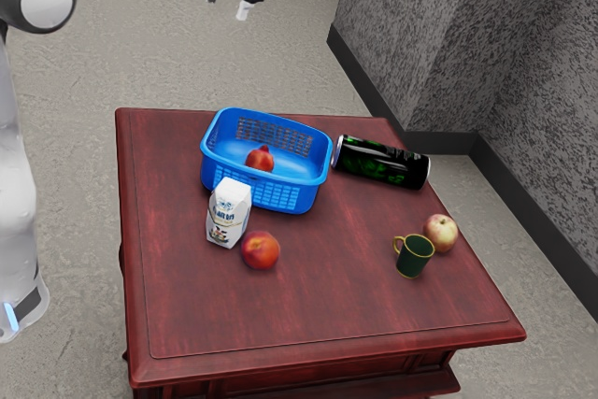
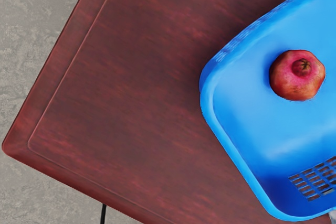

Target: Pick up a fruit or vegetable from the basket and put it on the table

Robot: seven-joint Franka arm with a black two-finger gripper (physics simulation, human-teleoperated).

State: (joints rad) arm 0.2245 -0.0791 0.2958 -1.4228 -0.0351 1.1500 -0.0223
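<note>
Exterior view: your gripper [image 1: 228, 2] hangs in the air, its fingers spread apart. Your pomegranate [image 1: 260, 160] lies inside the basket [image 1: 271, 195] on the table [image 1: 327, 296]; the carton [image 1: 228, 216] stands just outside, beside the peach [image 1: 261, 250].

One pomegranate [image 2: 294, 85], one peach [image 1: 261, 250], one apple [image 1: 441, 233]; one each of basket [image 2: 231, 150], carton [image 1: 229, 214], mug [image 1: 414, 259], can [image 1: 381, 163], table [image 1: 318, 296].

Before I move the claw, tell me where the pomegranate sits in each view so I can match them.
Exterior view: the pomegranate is inside the blue basket, above the white carton in the picture and toward the exterior view's left from the black can.
Wrist view: the pomegranate is inside the basket's rim, crown toward the camera.
Shared landmark: the blue basket.
</note>
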